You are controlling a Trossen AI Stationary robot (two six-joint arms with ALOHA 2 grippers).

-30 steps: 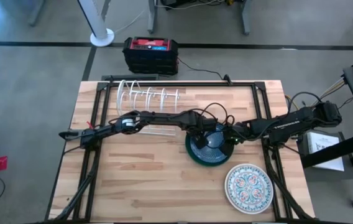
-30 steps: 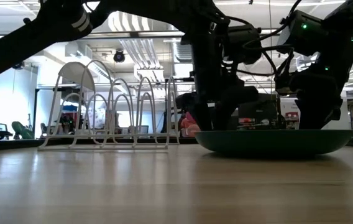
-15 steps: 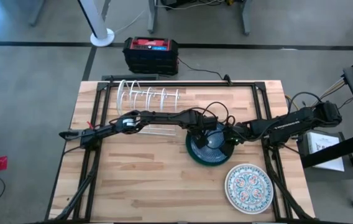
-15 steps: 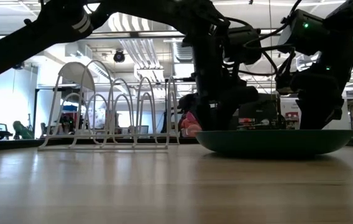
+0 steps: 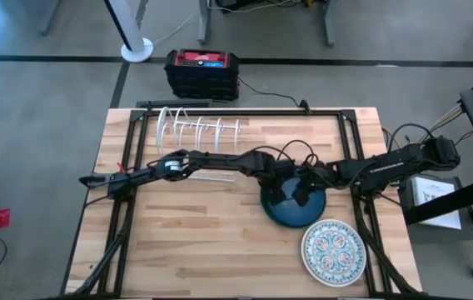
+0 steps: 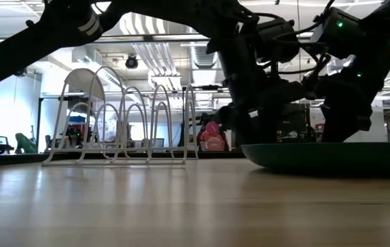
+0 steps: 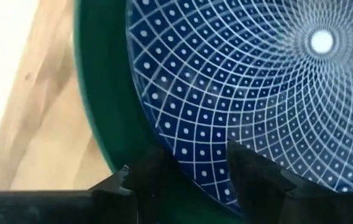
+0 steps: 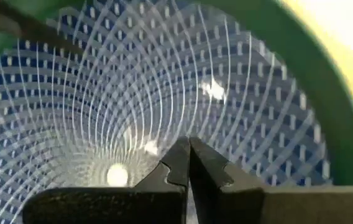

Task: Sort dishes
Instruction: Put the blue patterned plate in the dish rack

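high view: i see the teal-blue plate on the bench, right of centre, just above the floral plate, the two nearly touching. my left pincer sits over its left rim, fingers apart and straddling the rim, so not grasping the plate edge. my right pincer is over the plate middle, clenched on nothing, tips pressed together above the patterned inside. white wire rack stands at bench back-left, well apart.
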